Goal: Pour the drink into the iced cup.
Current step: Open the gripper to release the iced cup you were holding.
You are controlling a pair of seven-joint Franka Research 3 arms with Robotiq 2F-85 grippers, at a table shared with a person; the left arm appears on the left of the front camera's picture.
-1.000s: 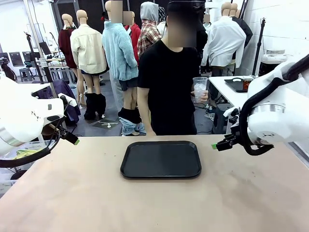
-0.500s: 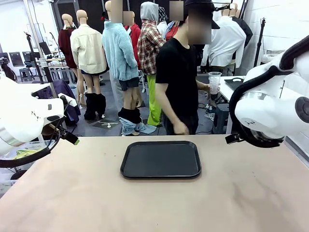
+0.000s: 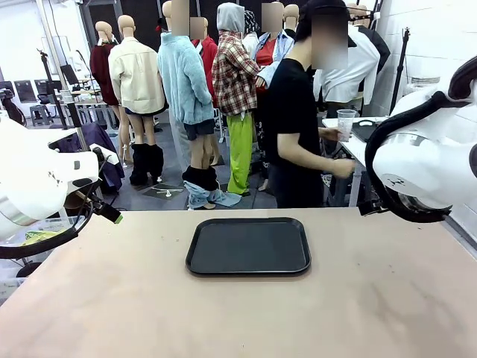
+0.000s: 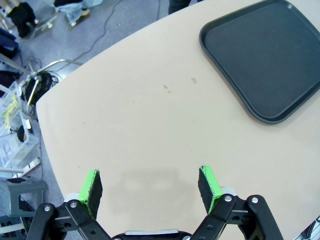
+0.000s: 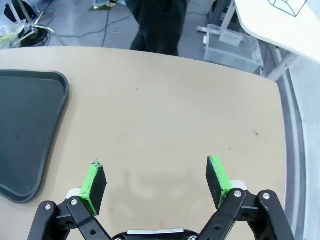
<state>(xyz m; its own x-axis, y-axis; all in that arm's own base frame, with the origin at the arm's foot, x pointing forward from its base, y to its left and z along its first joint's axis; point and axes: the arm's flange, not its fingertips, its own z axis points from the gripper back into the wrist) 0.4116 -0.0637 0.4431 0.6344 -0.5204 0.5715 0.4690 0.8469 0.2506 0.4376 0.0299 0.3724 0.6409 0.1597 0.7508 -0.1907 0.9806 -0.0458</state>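
Front view: we see a person (image 3: 302, 127) upper right holding a clear plastic cup (image 3: 346, 124), contents unclear. Matte black rounded tray (image 3: 248, 246) sits center. Wrist views: left gripper (image 4: 150, 186) and right gripper (image 5: 156, 184) spread wide, holding nothing.

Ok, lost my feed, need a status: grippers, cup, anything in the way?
Left gripper open, empty. Right gripper open, empty. Clear cup in person's hand behind the table. Black tray bare.

Beyond my left fingers (image 4: 92, 186) and to their right lies the tray (image 4: 270, 55) on the table (image 4: 150, 130); left of my right fingers (image 5: 94, 181), the same tray.
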